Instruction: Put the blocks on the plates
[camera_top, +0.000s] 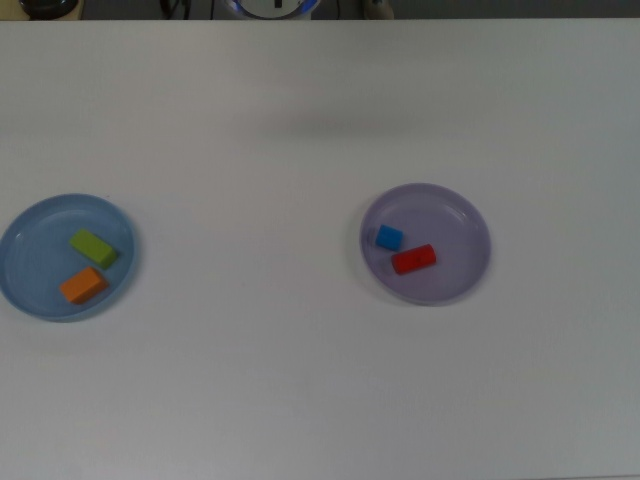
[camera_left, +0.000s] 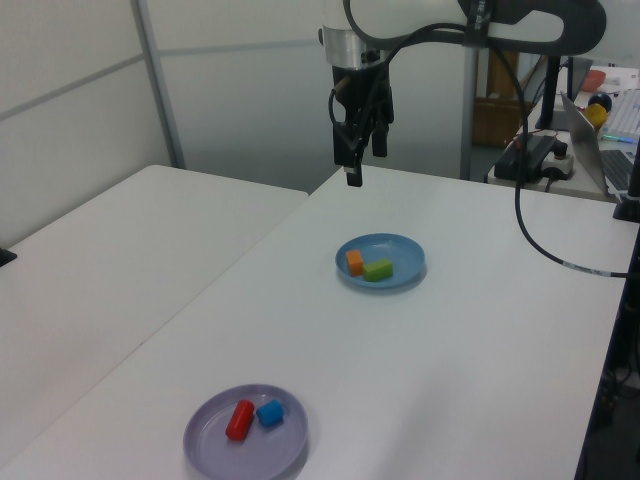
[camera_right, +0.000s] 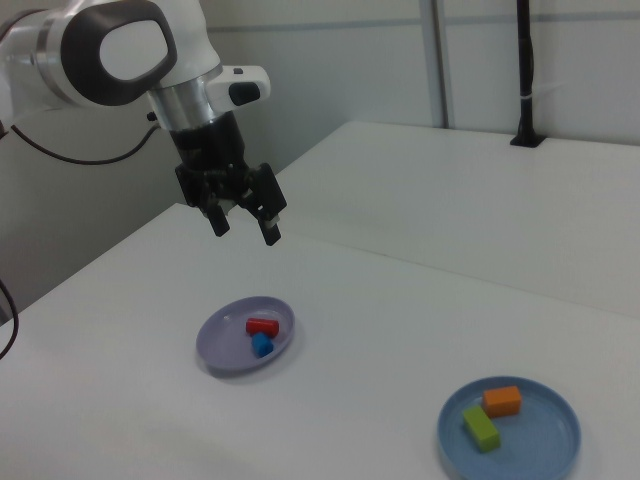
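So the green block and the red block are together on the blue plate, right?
Not quite. The top view shows the green block sharing the blue plate with the orange block. The red block sits on the purple plate.

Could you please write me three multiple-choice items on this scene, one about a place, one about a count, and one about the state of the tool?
1. Where does the blue block lie?
A. on the table
B. on the lavender plate
C. on the light blue plate

2. How many blocks lie on the light blue plate?
A. two
B. one
C. four

3. What is the tool doing?
A. gripping the red block
B. pressing on a plate
C. hanging open and empty above the table

Answers:
1 B, it sits beside the red block there.
2 A, green block and orange block.
3 C, its fingers stand apart, holding nothing.
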